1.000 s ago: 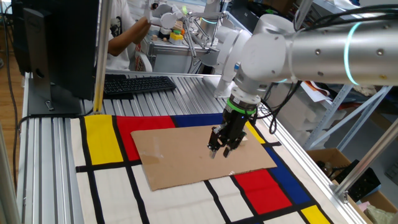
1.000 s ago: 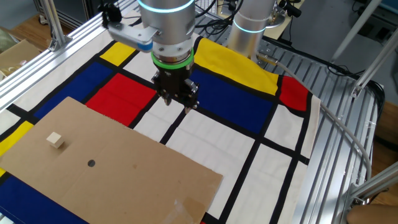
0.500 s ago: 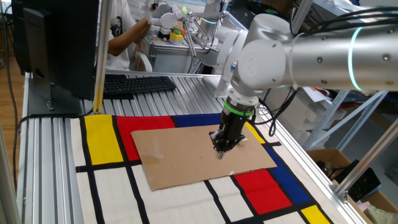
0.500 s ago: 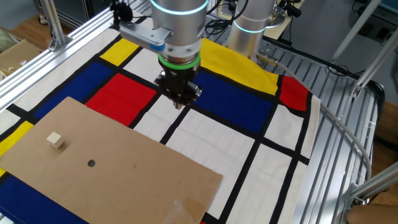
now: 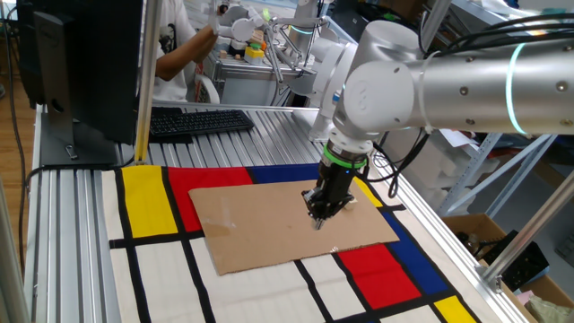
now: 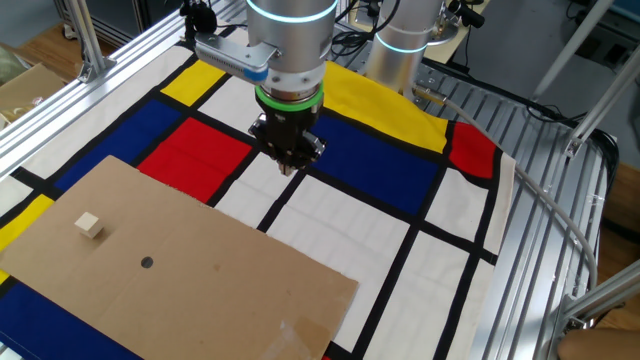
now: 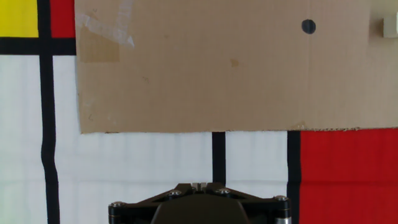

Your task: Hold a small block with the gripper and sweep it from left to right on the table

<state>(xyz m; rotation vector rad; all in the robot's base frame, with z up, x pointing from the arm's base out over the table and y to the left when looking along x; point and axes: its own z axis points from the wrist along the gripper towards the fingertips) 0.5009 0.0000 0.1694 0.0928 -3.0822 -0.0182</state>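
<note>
At six o'clock in the hand view, the gripper (image 7: 198, 185) hangs with its jaws together, holding nothing, above the mat; far off at two o'clock, the small block (image 7: 390, 27) sits on the cardboard sheet (image 7: 217, 68).

The counter (image 6: 560, 190) is silver ribbed metal under a mat (image 6: 350, 230) of white, red, yellow and blue rectangles split by black lines. A plain brown cardboard sheet (image 6: 200, 270) carries one small black dot (image 6: 147, 263) (and a pale beige small block (image 6: 90, 226)). The gripper (image 6: 288, 168) is black beneath a green ring, on a silver-white arm (image 5: 466, 85).
</note>
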